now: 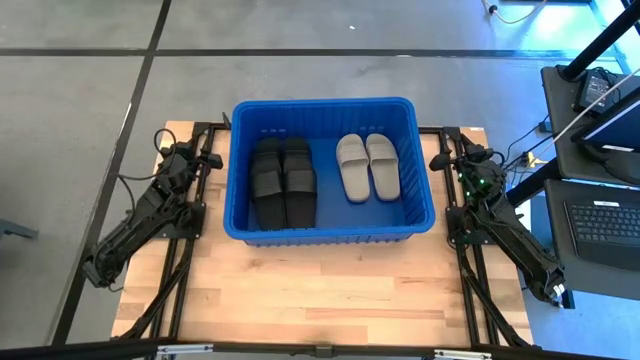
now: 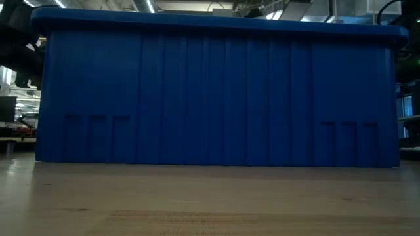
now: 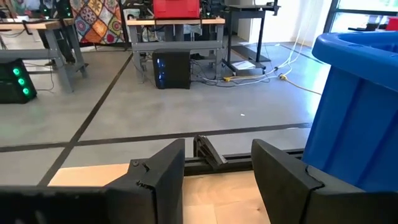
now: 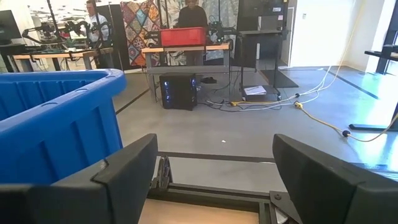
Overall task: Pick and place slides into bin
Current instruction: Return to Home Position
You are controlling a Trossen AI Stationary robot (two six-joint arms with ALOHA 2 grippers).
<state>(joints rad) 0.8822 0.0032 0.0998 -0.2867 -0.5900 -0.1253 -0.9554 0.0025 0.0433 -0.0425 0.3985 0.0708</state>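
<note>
In the ribbed blue bin [image 1: 330, 236], matte black slides [image 1: 283, 181] lie left and light grey slides [image 1: 367, 166] right; the left gripper [image 3: 219, 152] and right gripper [image 4: 216, 146] flank it, jaws apart.

Blue bin [image 1: 330, 232] (ribbed walls); black slides [image 1: 283, 182]; light grey slides [image 1: 367, 167]; table [image 1: 320, 290] pale wood-grain; quilt [image 3: 93, 22] multicoloured patchwork.

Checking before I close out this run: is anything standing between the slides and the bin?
Nothing visible does. The black slides and grey slides already lie inside the bin; none shows on the table. The left gripper and right gripper sit open outside the bin's side walls.
</note>
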